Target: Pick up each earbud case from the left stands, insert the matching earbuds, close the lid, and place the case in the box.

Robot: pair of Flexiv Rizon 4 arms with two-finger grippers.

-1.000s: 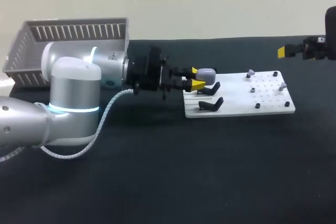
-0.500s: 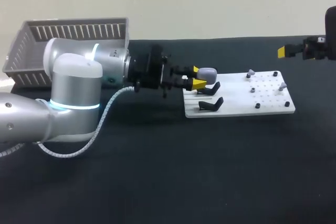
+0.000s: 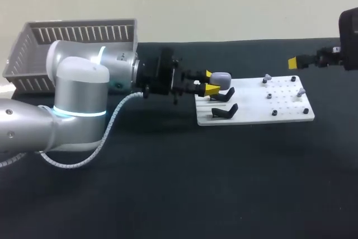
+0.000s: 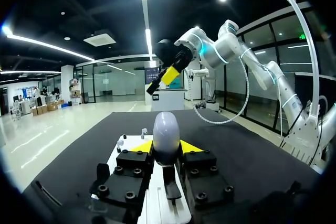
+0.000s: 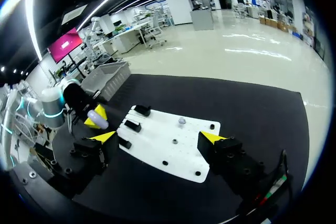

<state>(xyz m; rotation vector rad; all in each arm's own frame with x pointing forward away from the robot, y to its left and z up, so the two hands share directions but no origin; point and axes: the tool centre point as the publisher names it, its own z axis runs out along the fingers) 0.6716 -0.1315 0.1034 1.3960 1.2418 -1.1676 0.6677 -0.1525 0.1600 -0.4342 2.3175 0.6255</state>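
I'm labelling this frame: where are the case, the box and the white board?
case (image 4: 166,129): left wrist view, middle of its shell.
box (image 3: 84,32): head view, far wall.
board (image 3: 251,115): head view, bare near edge.

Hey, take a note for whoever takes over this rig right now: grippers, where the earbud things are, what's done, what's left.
Left gripper: shut on the earbud case, at the far stand on the white board.
Right gripper: open, holding nothing, off by the board's right end.
Near stand: no case on it.
Small grey pieces, likely earbuds, sit on the board.
Done: case gripped. Left: insert earbuds, close the lid, place the case in the box.
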